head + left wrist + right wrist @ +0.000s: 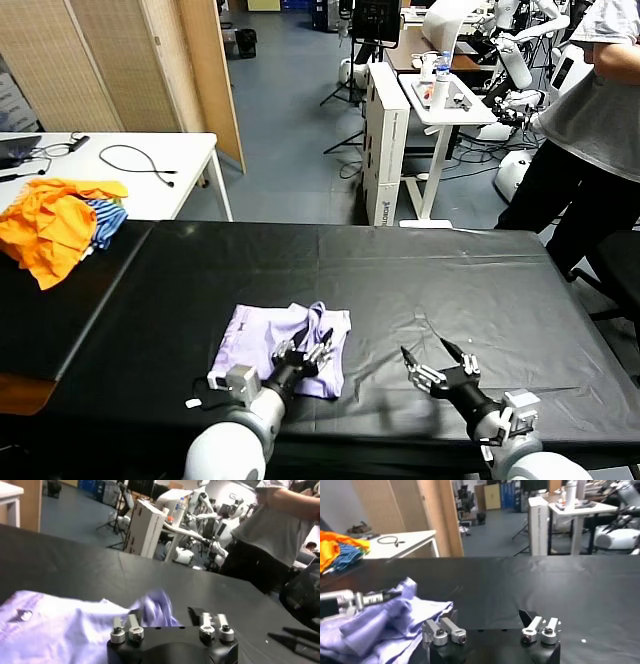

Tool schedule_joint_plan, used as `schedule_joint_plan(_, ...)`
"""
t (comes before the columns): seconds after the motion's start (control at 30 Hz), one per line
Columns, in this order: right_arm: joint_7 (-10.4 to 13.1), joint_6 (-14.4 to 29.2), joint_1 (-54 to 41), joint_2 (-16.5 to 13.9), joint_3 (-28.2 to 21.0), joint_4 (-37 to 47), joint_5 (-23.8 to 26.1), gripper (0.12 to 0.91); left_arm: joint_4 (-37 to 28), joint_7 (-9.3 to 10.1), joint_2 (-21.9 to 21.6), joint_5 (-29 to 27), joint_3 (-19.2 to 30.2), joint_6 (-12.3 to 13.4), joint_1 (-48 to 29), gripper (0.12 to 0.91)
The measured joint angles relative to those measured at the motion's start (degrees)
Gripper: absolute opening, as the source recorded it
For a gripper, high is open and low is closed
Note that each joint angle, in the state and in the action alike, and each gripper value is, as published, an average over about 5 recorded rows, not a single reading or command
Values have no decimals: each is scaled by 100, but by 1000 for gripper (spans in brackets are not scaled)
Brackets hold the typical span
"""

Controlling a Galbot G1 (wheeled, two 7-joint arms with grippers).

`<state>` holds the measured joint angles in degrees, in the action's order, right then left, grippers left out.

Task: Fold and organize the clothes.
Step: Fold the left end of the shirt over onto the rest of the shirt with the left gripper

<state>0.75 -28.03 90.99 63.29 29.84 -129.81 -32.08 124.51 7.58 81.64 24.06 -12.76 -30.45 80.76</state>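
One pale lavender T-shirt lay crumpled and partly folded on the black worktop, near its front edge. Two grippers were in view. The left gripper hovered right over the shirt's near edge, its fingers spread apart with a raised ridge of fabric bunched just ahead of them; it was not clamped on the cloth. The right gripper hovered above bare worktop to the right of the shirt, clear of it, its two fingers also wide apart and holding nothing. From the right wrist view, the shirt lay just beside that gripper, with the left arm's metal wrist held over the fabric.

Well away to the left of both grippers, one orange garment and one blue-and-white striped garment were heaped together at the worktop's far corner. Behind them stood a white table carrying several black cables. Beyond the worktop, one person in a grey shirt stood at the far right, beside a white desk.
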Motion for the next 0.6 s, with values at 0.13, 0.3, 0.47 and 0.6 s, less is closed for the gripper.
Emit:
schedule_joint_plan(0.13,139,-67,-342,-130,-293,173,-229,907,187,-19,-182,146,-295,87,36,903)
schedule_joint_plan(0.3,336,-220,-925,-134,-938,397,-338,907,272,57,-465,57,-732,281,119,907)
schedule_joint_plan(0.47,-38,-161,-1505,-219,-1690,537,162,907,284,76,-540,-142,-945,334,250,907)
schedule_joint_plan(0.6,-402,-120,-1911,-393,-2208,605,607,907,274,65,-534,-267,-1029,349,329,907)
